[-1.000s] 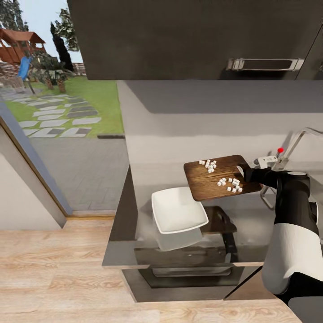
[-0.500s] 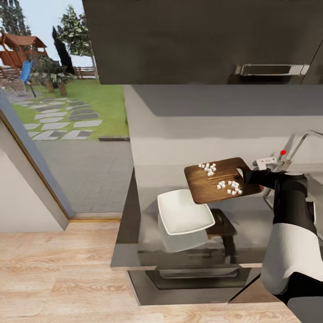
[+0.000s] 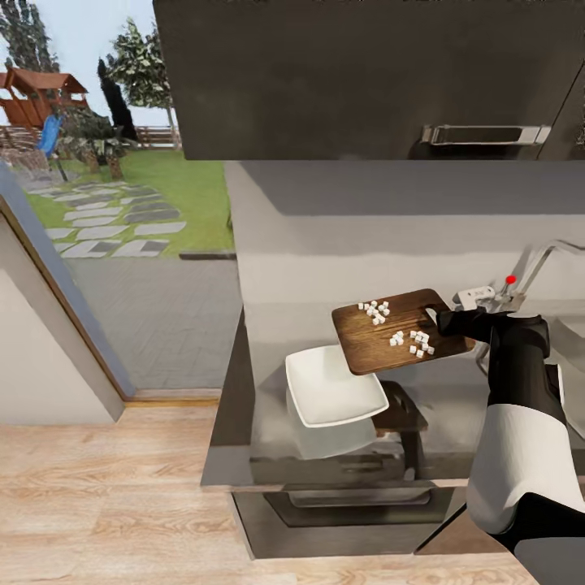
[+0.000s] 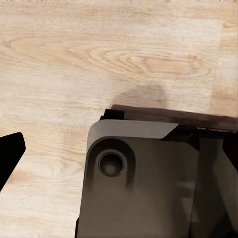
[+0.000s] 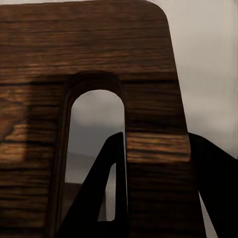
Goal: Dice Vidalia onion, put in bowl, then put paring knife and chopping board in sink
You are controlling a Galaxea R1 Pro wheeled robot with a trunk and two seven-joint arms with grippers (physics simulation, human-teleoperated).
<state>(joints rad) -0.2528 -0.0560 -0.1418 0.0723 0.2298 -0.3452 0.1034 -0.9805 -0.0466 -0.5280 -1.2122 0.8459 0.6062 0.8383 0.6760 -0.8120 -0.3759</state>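
We are in the tipping step: the onion is already diced and the dice lie in two loose clusters on the chopping board, which our right gripper holds up off the countertop by its handle end. In the right wrist view the dark fingers sit on either side of the board's wood beside its handle hole – clamped on the board, one finger showing through the hole.

We take the bowl as our landmark. It rests on the countertop, and the board hangs above and just behind it, the board's near corner overlapping the bowl's far rim as the head camera sees it. The board looks close to level, tilted only slightly, and none of the dice have reached the bowl, which is bare white inside. Beyond the board, away from the bowl, stand the faucet and its red-knobbed lever, marking the sink.

Our left wrist camera looks down at wooden floor and part of the robot's grey base; a dark finger tip shows at the edge, but we cannot tell whether that claw is open or closed.

Next, we judge, the board must come more squarely over the bowl and tilt steeply toward it – with the low edge inside the rim, or the small cubes will scatter onto the countertop
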